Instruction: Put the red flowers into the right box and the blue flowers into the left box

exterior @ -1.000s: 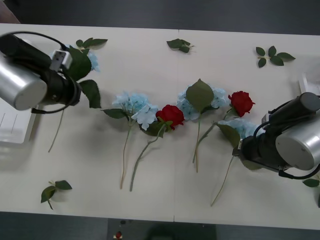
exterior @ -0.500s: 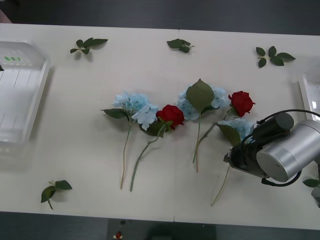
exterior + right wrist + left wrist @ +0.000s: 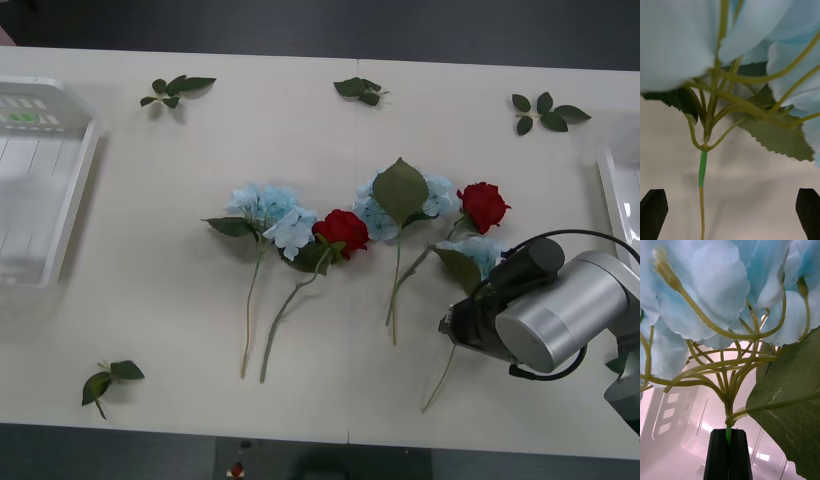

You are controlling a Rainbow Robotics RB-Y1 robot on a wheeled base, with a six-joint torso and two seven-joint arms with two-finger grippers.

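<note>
My left gripper [image 3: 729, 452] is shut on the green stem of a blue flower [image 3: 711, 296], held above the translucent ribbed left box [image 3: 673, 420]. In the front view the left box [image 3: 45, 200] lies at the table's left edge. My right arm [image 3: 540, 322] hovers low over the rightmost blue flower [image 3: 484, 250]. My right gripper [image 3: 730, 213] is open, with that flower's stem [image 3: 702, 176] between its fingers, nearer one finger. Two more blue flowers [image 3: 265, 208] [image 3: 400, 200] and two red flowers [image 3: 343, 229] [image 3: 483, 204] lie mid-table. The right box [image 3: 620, 190] shows at the right edge.
Loose green leaf sprigs lie at the back left [image 3: 176, 88], back middle [image 3: 360, 90], back right [image 3: 546, 110] and front left [image 3: 108, 380]. The flowers' long stems run toward the table's front edge. The middle stems cross close together.
My left arm has carried its blue flower leftward out of the front view, uncovering the left box. My right arm has lowered over the rightmost blue flower's stem.
</note>
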